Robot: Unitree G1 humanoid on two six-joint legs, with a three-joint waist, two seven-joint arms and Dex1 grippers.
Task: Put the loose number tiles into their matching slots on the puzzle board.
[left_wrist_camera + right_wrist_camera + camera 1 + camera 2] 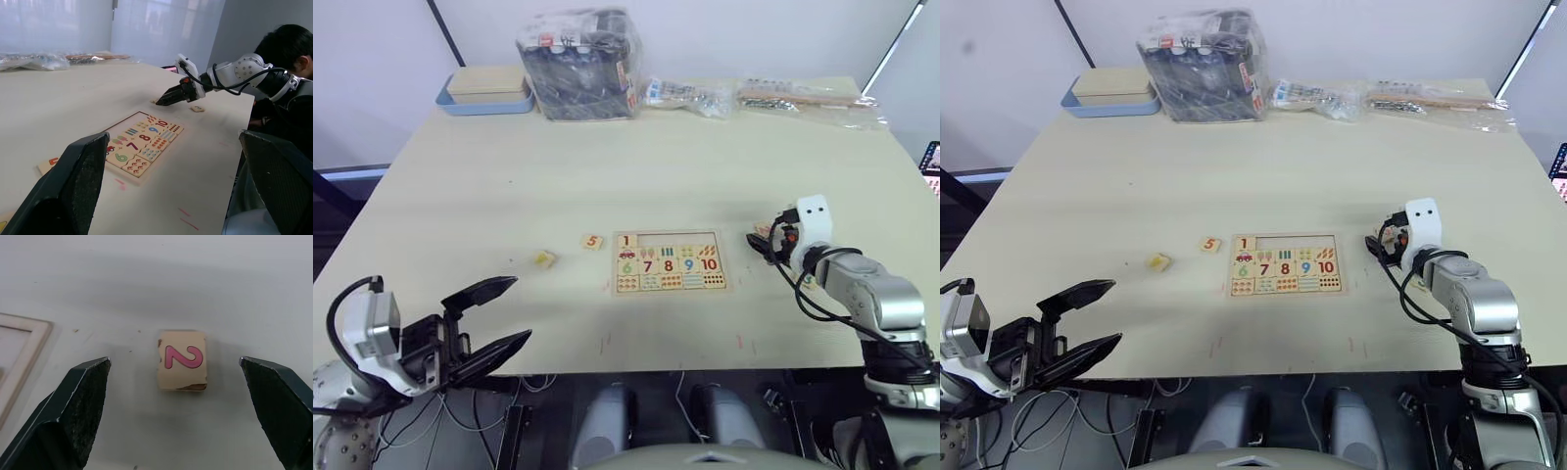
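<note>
Between my right gripper's [176,382] open jaws lies the 2 tile [182,360], pale raw-looking wood, matt, with chipped, darker lower corners and a smooth pink digit. My fingers [73,406] are black with a fine grainy, matt texture. The table [195,279] beneath is pale, matt and lightly speckled. Off to one side of my jaws, the puzzle board [22,333] shows a light wooden rim.
</note>
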